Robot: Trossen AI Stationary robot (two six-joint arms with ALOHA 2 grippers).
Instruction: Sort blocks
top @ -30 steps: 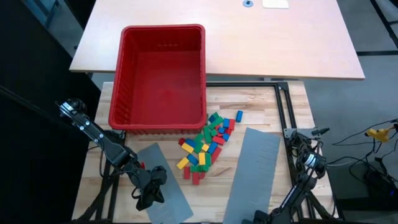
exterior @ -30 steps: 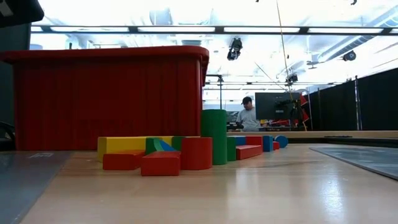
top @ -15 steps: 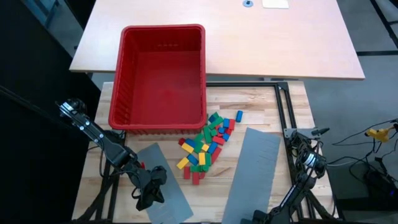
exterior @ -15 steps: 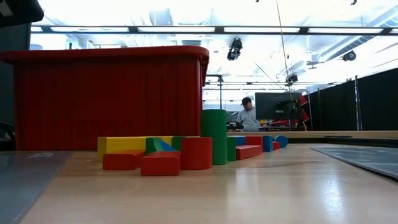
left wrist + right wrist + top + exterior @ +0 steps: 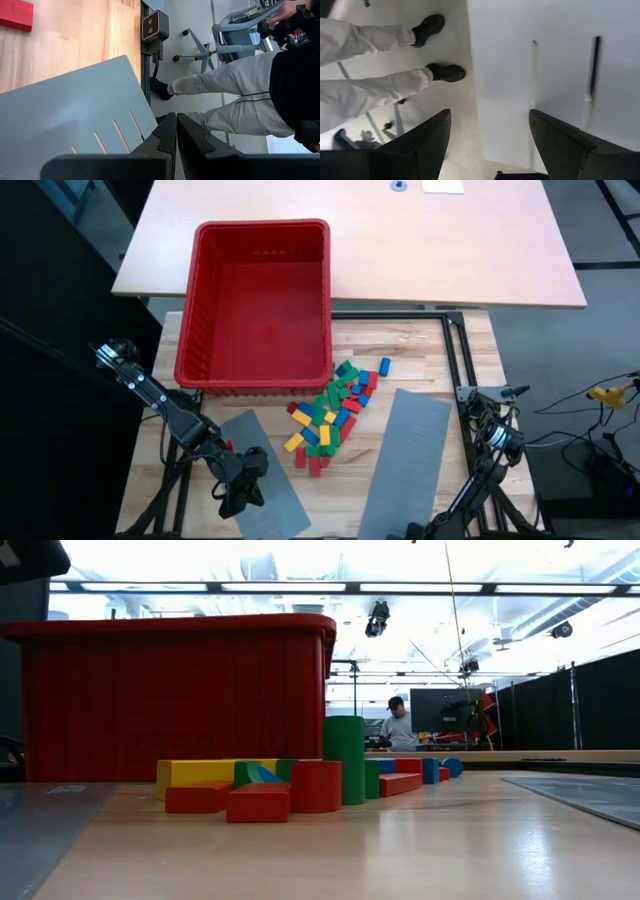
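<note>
A heap of small red, green, blue and yellow blocks (image 5: pixel 332 412) lies on the wooden table just near the big red bin (image 5: pixel 262 300); the low view shows the blocks (image 5: pixel 290 785) resting flat, with a green cylinder upright among them. My left gripper (image 5: pixel 236 500) hangs shut over the left grey slotted panel (image 5: pixel 268 485) at the table's near edge; its fingertips (image 5: pixel 176 117) meet with nothing between them. My right gripper (image 5: pixel 490 127) stands open over the near end of the right grey panel (image 5: pixel 405 460), holding nothing.
A single red block (image 5: pixel 15 14) lies on the wood beside the left panel. A person's legs (image 5: pixel 375 80) stand just beyond the table's near edge. A black frame rail (image 5: pixel 452 350) runs along the table's right side. Another person (image 5: pixel 398 725) shows far off in the room.
</note>
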